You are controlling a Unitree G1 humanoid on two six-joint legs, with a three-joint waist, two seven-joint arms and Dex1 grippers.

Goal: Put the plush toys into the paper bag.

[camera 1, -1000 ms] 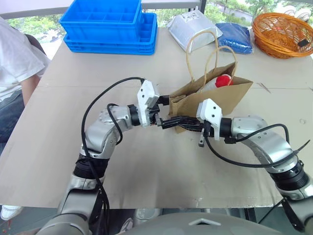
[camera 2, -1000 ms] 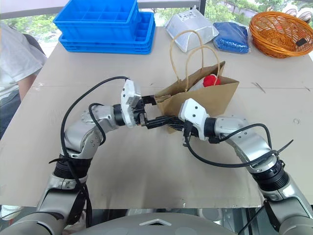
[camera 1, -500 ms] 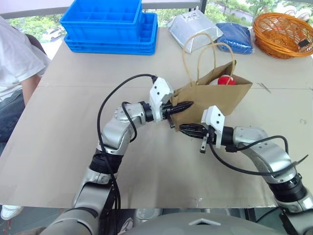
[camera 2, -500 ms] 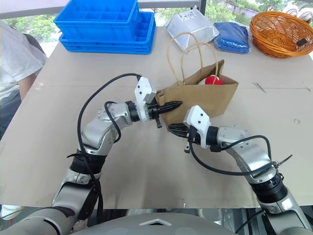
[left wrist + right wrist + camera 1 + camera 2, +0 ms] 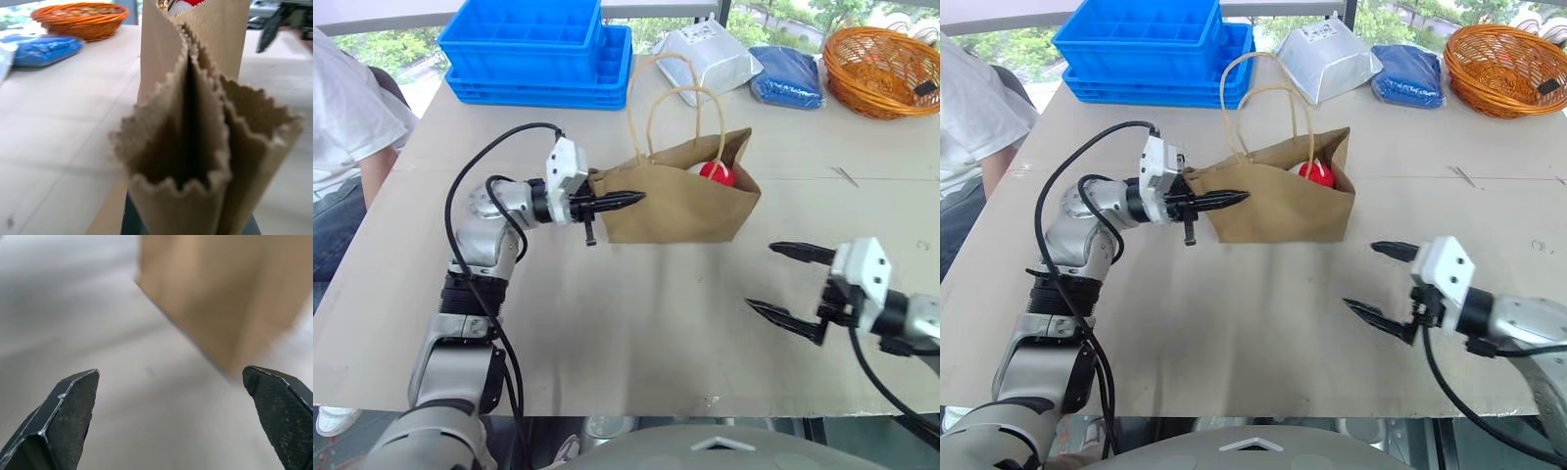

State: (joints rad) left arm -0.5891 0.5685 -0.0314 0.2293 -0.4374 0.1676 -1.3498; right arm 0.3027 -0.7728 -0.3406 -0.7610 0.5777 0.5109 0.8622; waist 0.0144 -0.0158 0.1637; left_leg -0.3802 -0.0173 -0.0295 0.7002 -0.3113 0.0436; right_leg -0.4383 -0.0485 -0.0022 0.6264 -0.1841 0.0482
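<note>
Left tool (image 5: 612, 202) clamped on paper bag (image 5: 685, 201) edge at 9 o'clock; plush toy's red tip (image 5: 716, 172) inside. Right tool (image 5: 783, 282) spread wide, empty, at 5 o'clock above bench (image 5: 607, 323).

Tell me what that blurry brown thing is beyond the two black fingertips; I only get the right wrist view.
Observer: It is a brown paper bag with two cord handles, on the table.
Operator: Is anything in it?
Observer: Yes, a white plush toy with a red tip peeks out of its open top.
Operator: Is anything holding the bag?
Observer: The left gripper is shut on the bag's side edge. The right gripper, whose fingers you see, is open and apart from the bag.
</note>
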